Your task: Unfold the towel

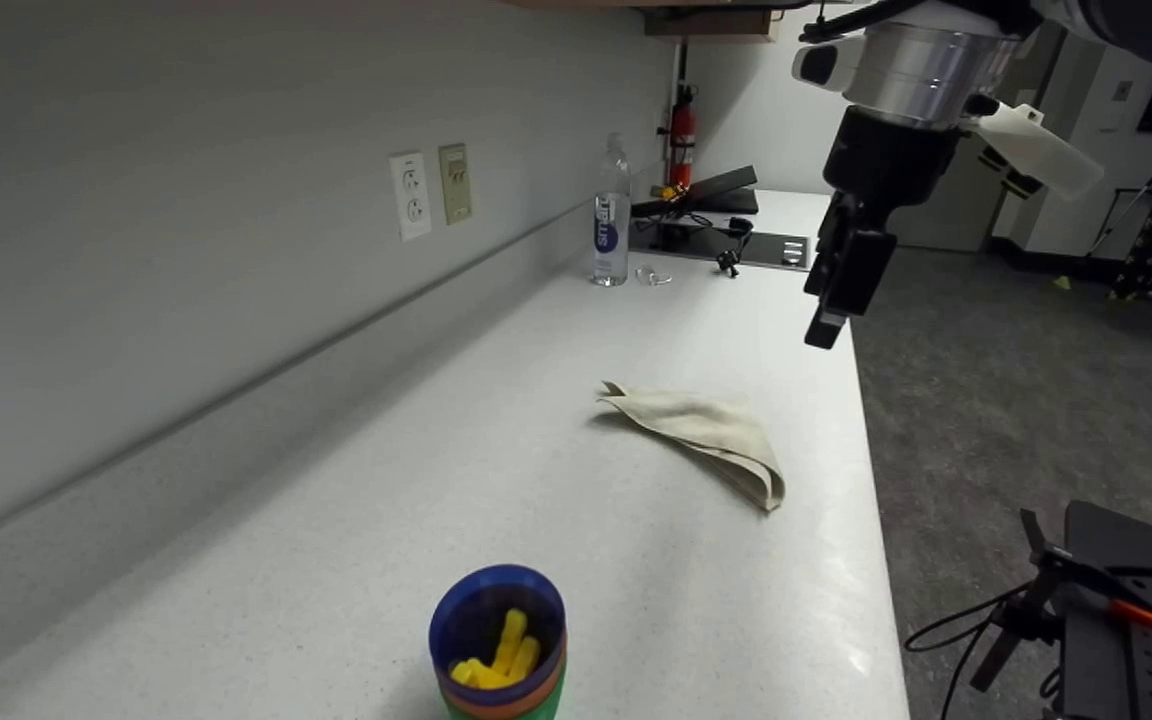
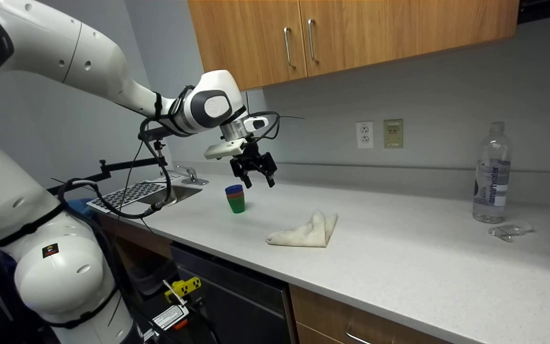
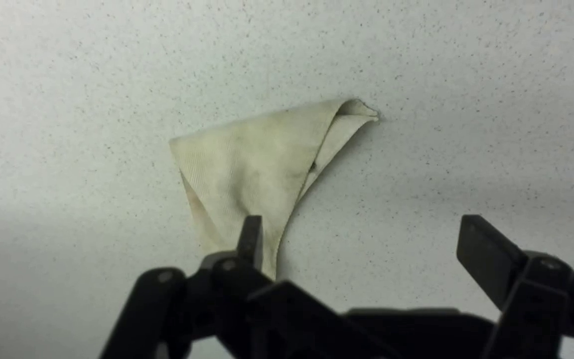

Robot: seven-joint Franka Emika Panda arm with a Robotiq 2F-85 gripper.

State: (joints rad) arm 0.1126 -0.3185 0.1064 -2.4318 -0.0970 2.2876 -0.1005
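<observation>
The towel (image 1: 701, 425) is a beige, faintly stained cloth lying folded and creased on the white counter, with one corner curled back on itself. In the wrist view, the towel (image 3: 252, 164) has its upper layer folded over, and a lower layer shows along both sides; its near end is hidden behind a finger. My gripper (image 2: 259, 184) hangs above the counter, pointing down, apart from the towel (image 2: 301, 234). Its jaws stand wide, and between the fingertips of the gripper (image 3: 361, 222) counter and part of the towel show. One finger (image 3: 251, 239) overlaps the cloth in that view, without visible contact.
Stacked cups (image 2: 237, 203) stand on the counter, a blue one (image 1: 448, 625) on top with yellow pieces (image 1: 511, 655) inside. A water bottle (image 2: 491, 186) and clear plastic piece (image 2: 509, 231) sit by the wall. A wooden cabinet (image 2: 351, 38) hangs overhead.
</observation>
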